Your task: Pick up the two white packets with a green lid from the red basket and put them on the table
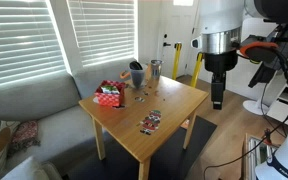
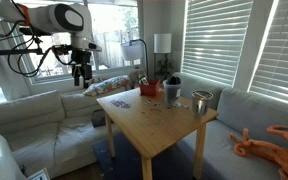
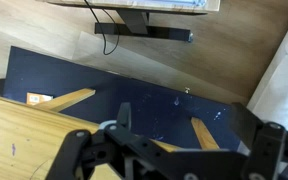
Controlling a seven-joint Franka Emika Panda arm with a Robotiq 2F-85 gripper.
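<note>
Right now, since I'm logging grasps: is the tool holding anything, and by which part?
Nothing is held: the tool hangs beside the table, jaws apart and empty in the wrist view.

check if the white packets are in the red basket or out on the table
In, it seems: the white packets show as white-green shapes inside the red basket, none on the table. Too small to count.
</note>
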